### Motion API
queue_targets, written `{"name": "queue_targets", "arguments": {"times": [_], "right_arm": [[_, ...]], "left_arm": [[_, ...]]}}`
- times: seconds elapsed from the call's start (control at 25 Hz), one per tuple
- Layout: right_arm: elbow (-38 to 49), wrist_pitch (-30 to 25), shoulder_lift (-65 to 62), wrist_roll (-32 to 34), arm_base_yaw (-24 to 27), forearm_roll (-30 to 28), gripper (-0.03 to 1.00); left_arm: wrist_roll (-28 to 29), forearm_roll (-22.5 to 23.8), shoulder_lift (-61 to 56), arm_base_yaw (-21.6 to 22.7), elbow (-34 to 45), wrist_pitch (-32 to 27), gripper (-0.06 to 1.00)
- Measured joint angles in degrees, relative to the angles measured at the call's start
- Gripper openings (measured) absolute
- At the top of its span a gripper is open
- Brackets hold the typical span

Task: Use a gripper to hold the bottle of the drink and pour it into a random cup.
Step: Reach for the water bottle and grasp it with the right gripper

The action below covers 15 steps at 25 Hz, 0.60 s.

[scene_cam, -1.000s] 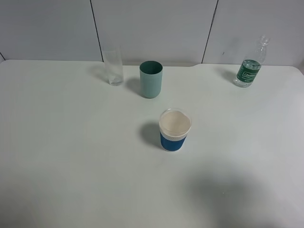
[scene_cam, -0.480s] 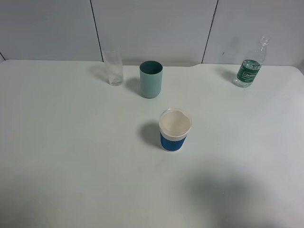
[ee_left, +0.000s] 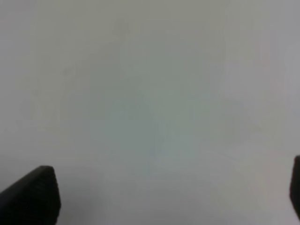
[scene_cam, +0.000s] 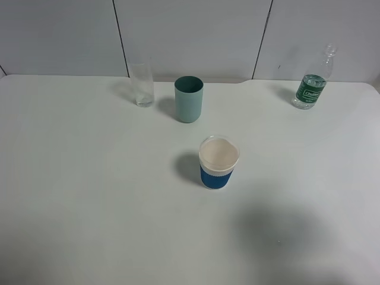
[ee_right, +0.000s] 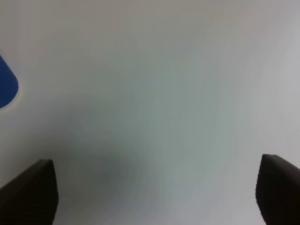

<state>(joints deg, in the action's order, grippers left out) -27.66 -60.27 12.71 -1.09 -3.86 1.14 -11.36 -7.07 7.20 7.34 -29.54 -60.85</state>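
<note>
Now, jaws are standing wide over the white counter [scene_cam: 83, 190].
The left gripper [ee_left: 168, 192] and right gripper [ee_right: 157, 185] are hovering, holding nothing; the bottle [scene_cam: 310, 89] is standing upright at the counter's far right corner, the cup [scene_cam: 219, 163] is sitting mid-counter, well apart from it.

Bottle [scene_cam: 311, 89]: small, clear plastic, ribbed upper body, dark green label with white print. It stands upright at the far right of the table [scene_cam: 89, 196].

Cup [scene_cam: 219, 162]: short, white, wide blue band on the lower half. It stands upright, mouth up, near the table centre, well apart from the bottle.

Right gripper [ee_right: 152, 194]: black fingers spread wide, nothing between them.
</note>
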Motion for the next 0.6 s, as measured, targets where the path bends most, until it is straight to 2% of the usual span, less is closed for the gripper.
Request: {"name": "queue_targets", "arguments": {"times": [0.08, 0.28, 0.44, 0.6], "right_arm": [[-1.1, 2.0, 1.4, -0.1, 0.0, 0.2, 0.83], [-2.9, 11.6, 5.7, -0.6, 0.0, 2.0, 0.83], [-2.9, 15.6, 9.4, -1.3, 0.0, 2.3, 0.83], [-2.9, 24.9, 17.7, -2.3, 0.0, 2.3, 0.83]], "left_arm": [[0.0, 0.0, 0.0, 0.0, 0.0, 0.0, 0.99], [0.0, 0.0, 0.0, 0.0, 0.0, 0.0, 0.99], [0.0, 0.0, 0.0, 0.0, 0.0, 0.0, 0.99], [0.0, 0.0, 0.0, 0.0, 0.0, 0.0, 0.99]]}}
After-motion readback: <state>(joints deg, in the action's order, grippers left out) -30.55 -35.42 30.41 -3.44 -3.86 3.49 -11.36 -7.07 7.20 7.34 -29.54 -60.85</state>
